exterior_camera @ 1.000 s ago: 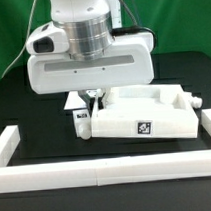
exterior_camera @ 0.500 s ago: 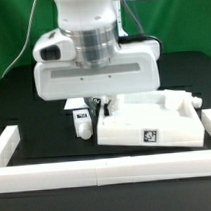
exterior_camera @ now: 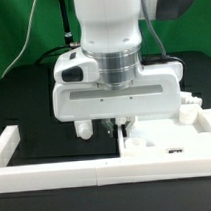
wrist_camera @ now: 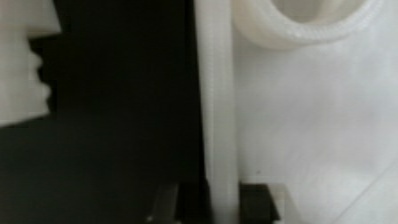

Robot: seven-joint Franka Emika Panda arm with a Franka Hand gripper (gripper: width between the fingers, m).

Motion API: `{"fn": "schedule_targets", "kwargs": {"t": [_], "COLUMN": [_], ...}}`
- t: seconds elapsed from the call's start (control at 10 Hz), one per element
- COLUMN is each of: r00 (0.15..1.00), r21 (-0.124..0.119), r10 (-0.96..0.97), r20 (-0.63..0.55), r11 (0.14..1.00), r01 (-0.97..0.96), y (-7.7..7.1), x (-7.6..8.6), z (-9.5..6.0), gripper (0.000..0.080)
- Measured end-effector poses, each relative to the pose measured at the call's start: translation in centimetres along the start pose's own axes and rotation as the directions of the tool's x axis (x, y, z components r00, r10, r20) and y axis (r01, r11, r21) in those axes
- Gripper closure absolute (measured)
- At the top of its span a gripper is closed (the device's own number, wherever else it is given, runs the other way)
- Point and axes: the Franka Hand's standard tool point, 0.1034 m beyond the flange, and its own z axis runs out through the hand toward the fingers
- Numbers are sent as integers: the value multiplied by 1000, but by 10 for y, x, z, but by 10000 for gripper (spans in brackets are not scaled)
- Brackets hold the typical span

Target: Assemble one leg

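The panel (exterior_camera: pixel 157 141) rim is held pinched in the narrowed gripper (exterior_camera: pixel 121 127); the leg (exterior_camera: pixel 84 128) lies just beside it, at the exterior view's left; the panel should be slid flat and the leg left unknocked.

White arm (exterior_camera: pixel 110 33) with a silver-grey metallic band; white gripper (exterior_camera: pixel 120 125), black fingertips (wrist_camera: pixel 260 198); plain white leg (exterior_camera: pixel 84 128); white panel (exterior_camera: pixel 170 138) with a small black mark; white border rails (exterior_camera: pixel 57 176); black table (exterior_camera: pixel 34 107); green backdrop (exterior_camera: pixel 14 28).
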Motion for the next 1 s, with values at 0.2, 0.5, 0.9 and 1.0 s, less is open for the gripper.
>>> {"fn": "schedule_targets", "kwargs": {"t": [0.2,0.5,0.9,1.0], "r00": [1000,1000,1000,1000], "r21": [-13,-13,-12,-4], "r10": [-6,-6,-4,0], "r20": [-24,-23,-21,-10], "r11": [1000,1000,1000,1000], "r01": [5,5,4,0], "y": [1,1,1,1], "x": [4,4,4,-2], "z": [0,0,-2,-16], "gripper": [747,434,181,155]}}
